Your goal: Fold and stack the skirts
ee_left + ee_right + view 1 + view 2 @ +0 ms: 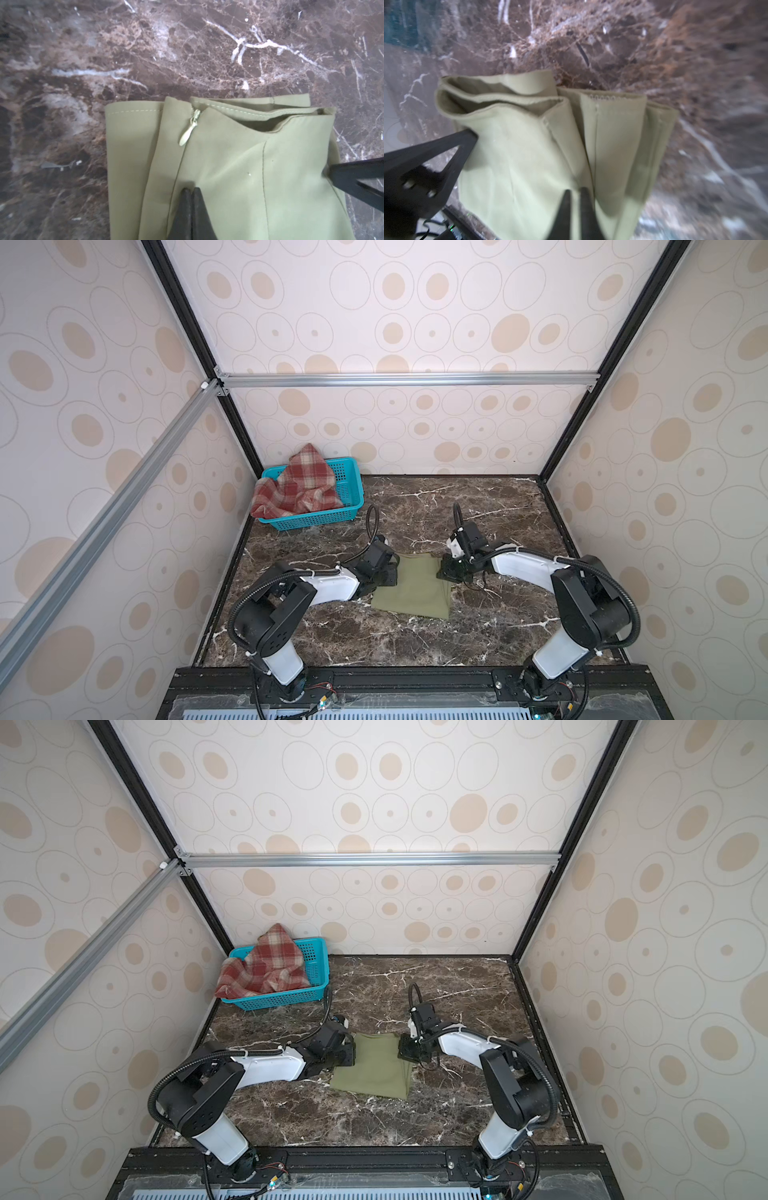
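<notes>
The left gripper (191, 199) is pinched shut on the green skirt (415, 589). The right gripper (574, 195) has its jaws slightly apart at the skirt's edge, and I cannot tell whether it grips. The green skirt lies folded flat, well apart from the basket (349, 506). The plaid skirt (297, 485) sits crumpled in that basket. 1 of 2 looks folded, with no stacking yet.

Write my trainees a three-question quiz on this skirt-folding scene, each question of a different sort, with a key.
1. True or false: the plaid skirt lies folded flat on the marble table.
2. The left gripper and right gripper both work at: A) teal basket B) olive-green skirt C) plaid skirt?
3. Short answer: which skirt is not yet folded?
Key: 1 false, it is bunched in the teal basket; 2 B; 3 the plaid skirt.
</notes>
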